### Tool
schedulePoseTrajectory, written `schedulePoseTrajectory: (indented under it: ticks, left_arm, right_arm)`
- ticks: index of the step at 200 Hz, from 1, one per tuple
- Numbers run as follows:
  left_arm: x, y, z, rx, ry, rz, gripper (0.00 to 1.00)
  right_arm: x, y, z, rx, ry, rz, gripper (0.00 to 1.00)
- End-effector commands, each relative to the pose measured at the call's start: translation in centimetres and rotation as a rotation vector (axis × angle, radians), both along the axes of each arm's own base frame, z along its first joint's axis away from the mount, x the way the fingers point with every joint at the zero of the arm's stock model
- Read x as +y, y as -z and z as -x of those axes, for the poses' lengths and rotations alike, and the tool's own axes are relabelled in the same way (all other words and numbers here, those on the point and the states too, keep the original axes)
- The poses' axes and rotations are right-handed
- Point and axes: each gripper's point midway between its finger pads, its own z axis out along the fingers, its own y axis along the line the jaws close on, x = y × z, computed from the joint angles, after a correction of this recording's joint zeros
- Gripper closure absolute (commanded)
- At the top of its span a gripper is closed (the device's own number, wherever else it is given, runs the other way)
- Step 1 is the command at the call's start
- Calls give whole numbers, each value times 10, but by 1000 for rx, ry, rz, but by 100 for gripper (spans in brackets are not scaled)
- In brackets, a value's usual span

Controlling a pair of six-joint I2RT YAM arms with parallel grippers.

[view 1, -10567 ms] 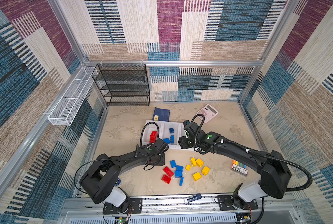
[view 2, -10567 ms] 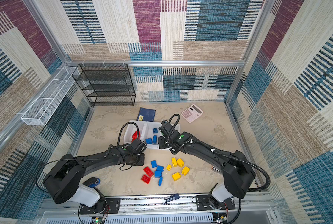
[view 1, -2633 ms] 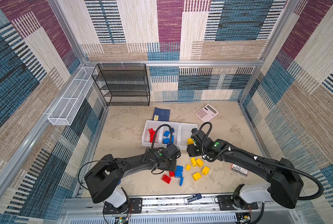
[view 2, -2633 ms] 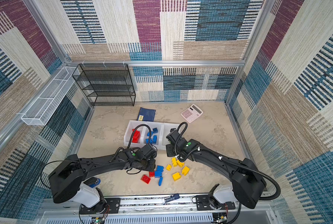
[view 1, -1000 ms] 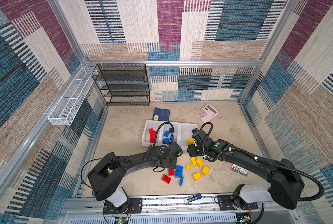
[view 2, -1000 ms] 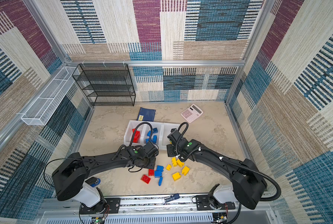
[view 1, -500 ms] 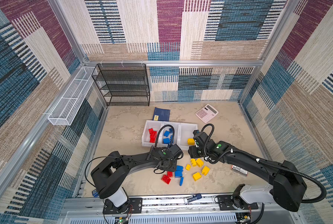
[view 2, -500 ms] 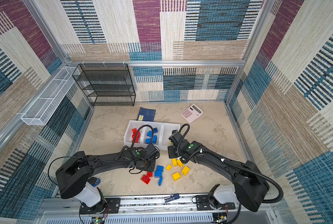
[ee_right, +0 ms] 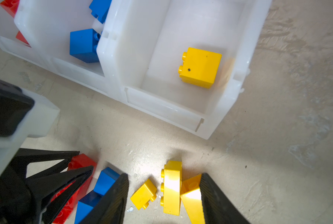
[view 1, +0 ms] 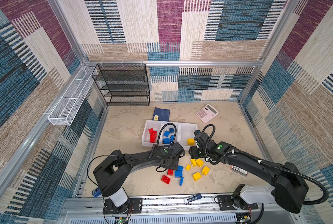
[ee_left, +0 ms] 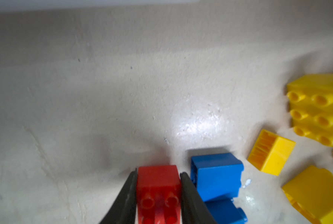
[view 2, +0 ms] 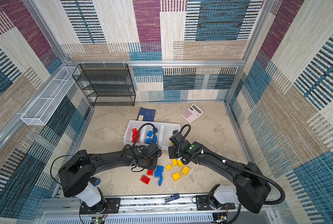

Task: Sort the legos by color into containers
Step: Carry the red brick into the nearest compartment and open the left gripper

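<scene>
1. Beige mottled table [view 1: 123, 139] inside patterned walls [view 1: 161, 29]. Three white bins [view 1: 189, 125] stand in a row at mid-table, with their lowered lips toward the arms. I judge this makes drops from the near side easy.
2. Sorting is under way. Red bricks [view 1: 152, 134] lie in the left bin and blue bricks [view 1: 166, 135] in the middle one. A single yellow brick [ee_right: 199, 67] lies in the right bin.
3. The loose pile [view 1: 181, 172] sits just near of the bins, with reds and blues on its left and yellows on its right. Each arm therefore has colours within reach.
4. The left gripper [ee_left: 158, 174] is closed on a small red brick [ee_left: 159, 194], with a finger flat against each of two opposite sides. That grip keeps the fingers clear of the studs. The brick looks to be resting on the table, and a blue brick [ee_left: 217, 174] lies just beside one finger.
5. The right gripper [ee_right: 162, 180] stands open and holds nothing. It is low over the yellows [view 1: 196, 163], with a long yellow brick on edge and a small one below its jaws. A third yellow brick lies beside the long one.
6. By my reading, the red brick goes to the left bin next. The blue neighbour might be dragged along as it lifts. The right gripper would need to single out one yellow brick before it closes.
</scene>
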Motion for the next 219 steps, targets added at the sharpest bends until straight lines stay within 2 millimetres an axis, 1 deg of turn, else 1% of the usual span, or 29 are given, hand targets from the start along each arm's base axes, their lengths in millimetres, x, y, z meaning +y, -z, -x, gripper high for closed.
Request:
schedulePoseTrajectory:
  ticks: [1, 14, 38, 78, 102, 124, 137, 150, 172, 190, 219]
  left_arm:
    - [7, -14, -14, -49, 3, -9, 68]
    - [11, -25, -24, -71, -10, 11, 69]
    - [23, -53, -51, -137, -39, 58, 69]
    - [68, -97, -113, -246, -129, 86, 69]
    - [93, -112, -149, -293, -157, 75, 69]
    - [107, -112, -177, -285, -185, 94, 69]
    - [112, -110, -190, -276, -203, 115, 69]
    - [112, -107, -199, -273, -203, 131, 69]
    - [108, -96, -205, -244, -192, 133, 68]
    - [105, -89, -207, -222, -189, 135, 65]
    - [107, -88, -207, -229, -203, 135, 51]
  right_arm:
    - [-1, -7, -3, -20, 14, -7, 39]
    - [-2, -9, -3, -21, 17, -9, 39]
    - [-3, -11, -2, -24, 21, -10, 39]
    - [-2, -15, -4, -28, 25, -10, 39]
    - [-2, -16, -5, -27, 28, -8, 39]
    - [-1, -18, -6, -28, 34, -10, 39]
    - [-1, -19, -6, -27, 37, -13, 39]
    - [-2, -21, -6, -31, 40, -16, 39]
    - [-3, -21, -6, -33, 46, -11, 39]
    - [-3, -22, -7, -31, 46, -9, 39]
    - [-3, -23, -7, -31, 49, -7, 39]
